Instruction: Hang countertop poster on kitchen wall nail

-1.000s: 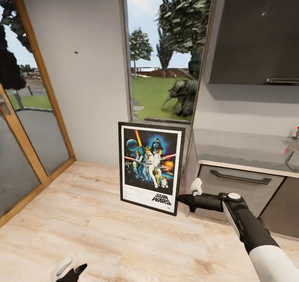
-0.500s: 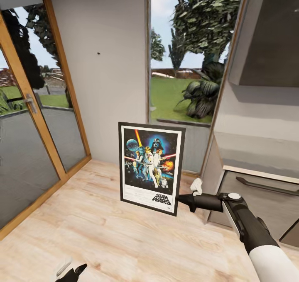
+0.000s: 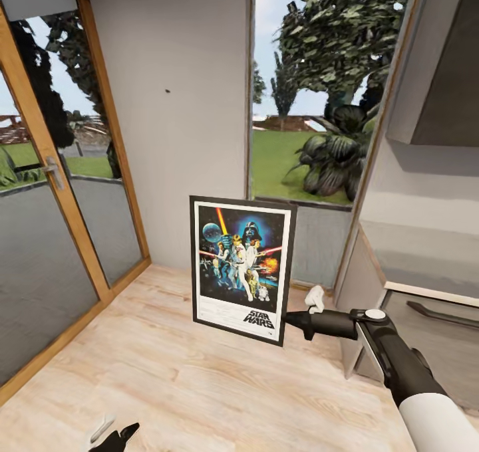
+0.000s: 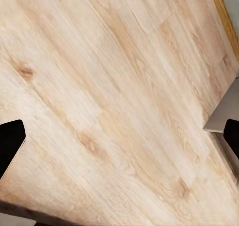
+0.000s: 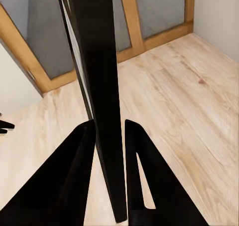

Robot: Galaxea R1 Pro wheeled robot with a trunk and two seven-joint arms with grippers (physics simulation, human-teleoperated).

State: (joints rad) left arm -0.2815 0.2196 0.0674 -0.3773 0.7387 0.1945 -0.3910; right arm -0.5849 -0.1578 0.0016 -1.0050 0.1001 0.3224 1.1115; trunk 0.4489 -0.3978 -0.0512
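Poster (image 3: 242, 268): upright above the wood floor (image 3: 199, 385), artwork facing the head camera, held at its lower right edge.
Right gripper (image 3: 287, 320): fingers (image 5: 74, 176) pinch the black frame edge-on — one on each face.
Left gripper (image 3: 110, 433): low over the floor; fingertips seem spread — hard to judge.
Nail (image 3: 167, 92): a small dark dot on the grey wall, above the poster.

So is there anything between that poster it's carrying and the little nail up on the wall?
Nothing visible blocks it. The right gripper holds the poster upright by its lower right edge, above the wood floor. The small dark nail sits higher up on the bare grey wall, with open air between them.
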